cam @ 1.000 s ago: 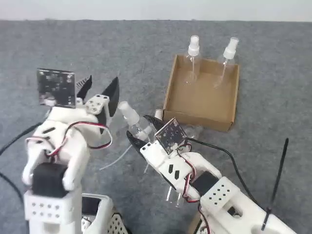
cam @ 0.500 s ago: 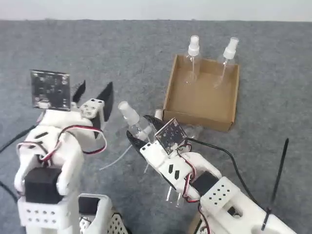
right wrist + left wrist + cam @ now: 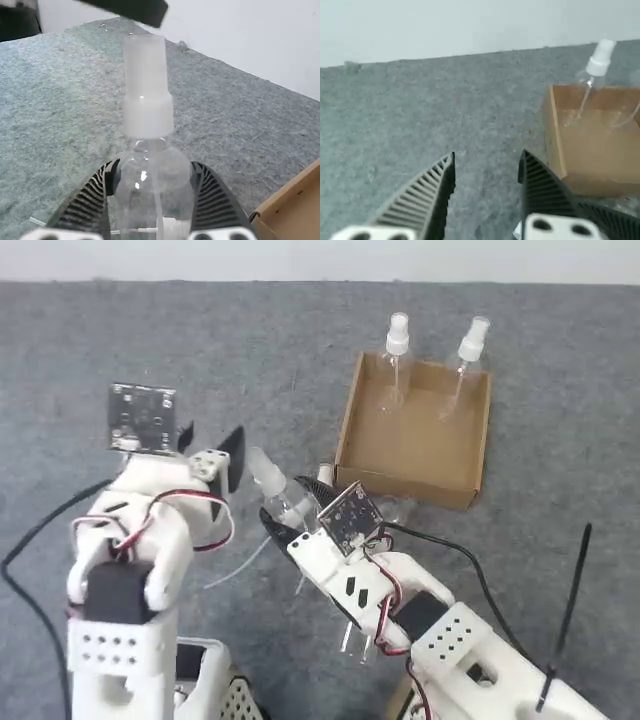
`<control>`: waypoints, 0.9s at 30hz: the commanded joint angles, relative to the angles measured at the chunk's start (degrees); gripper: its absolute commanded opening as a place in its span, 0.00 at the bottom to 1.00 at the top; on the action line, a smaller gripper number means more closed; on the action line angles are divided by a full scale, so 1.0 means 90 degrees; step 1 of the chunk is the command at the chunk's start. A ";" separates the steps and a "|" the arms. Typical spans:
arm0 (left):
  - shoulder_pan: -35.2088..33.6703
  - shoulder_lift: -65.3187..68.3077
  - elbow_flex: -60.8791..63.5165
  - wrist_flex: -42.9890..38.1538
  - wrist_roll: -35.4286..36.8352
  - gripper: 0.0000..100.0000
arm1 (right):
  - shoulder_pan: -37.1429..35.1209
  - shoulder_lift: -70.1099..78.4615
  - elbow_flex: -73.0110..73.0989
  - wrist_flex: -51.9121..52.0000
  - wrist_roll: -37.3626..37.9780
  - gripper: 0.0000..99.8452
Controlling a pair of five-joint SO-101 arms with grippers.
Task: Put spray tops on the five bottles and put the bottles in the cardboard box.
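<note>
As the right claw (image 3: 153, 172) clamps it, bottle (image 3: 148, 130) between jaws

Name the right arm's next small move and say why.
Probably carry the bottle toward the cardboard box: the right gripper is shut on it, its spray top looks seated, and the box holds two other bottles with bare floor beside them.

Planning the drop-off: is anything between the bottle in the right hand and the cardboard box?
A white spray top is. The bottle in the right hand is beside the cardboard box's near corner; the two bottles inside stand at its far wall.
</note>
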 commanded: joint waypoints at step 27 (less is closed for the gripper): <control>-0.0400 -0.2168 0.0943 0.0010 -0.0166 0.20 | 0.1109 -0.0181 -0.2481 0.1890 -0.0068 0.01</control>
